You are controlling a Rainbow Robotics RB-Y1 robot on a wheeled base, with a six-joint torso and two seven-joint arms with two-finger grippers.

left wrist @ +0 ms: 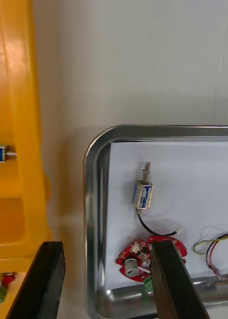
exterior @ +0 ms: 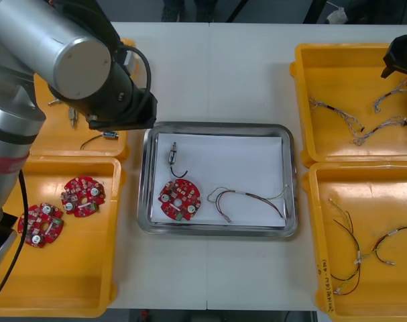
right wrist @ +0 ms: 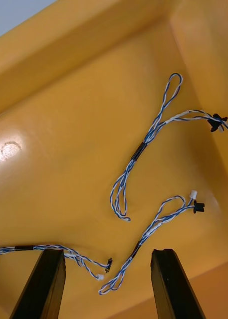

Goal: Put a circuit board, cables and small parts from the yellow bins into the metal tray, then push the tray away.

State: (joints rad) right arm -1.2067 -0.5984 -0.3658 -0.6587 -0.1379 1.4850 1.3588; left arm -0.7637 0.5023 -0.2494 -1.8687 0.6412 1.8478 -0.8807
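The metal tray [exterior: 292,176], white inside, holds a red circuit board [exterior: 180,199], a small metal part [exterior: 173,157] with a black wire, and a red and yellow cable [exterior: 247,198]. My left gripper [left wrist: 106,281] hangs open over the tray's far left corner, with the small metal part [left wrist: 143,194] and the circuit board [left wrist: 143,256] just beyond one finger. At the far right, my right gripper [exterior: 399,64] is open above the far right yellow bin [exterior: 304,100]. Its fingers [right wrist: 44,284] straddle the end of a twisted blue and white cable [right wrist: 153,229] lying on the bin floor.
Two more twisted cables [right wrist: 143,144] lie in that bin. The near right bin [exterior: 317,268] holds black and red cables [exterior: 361,251]. Circuit boards [exterior: 82,195] sit in the near left bin [exterior: 112,268]. Small metal parts [exterior: 109,135] lie in the far left bin, under my left arm [exterior: 69,54].
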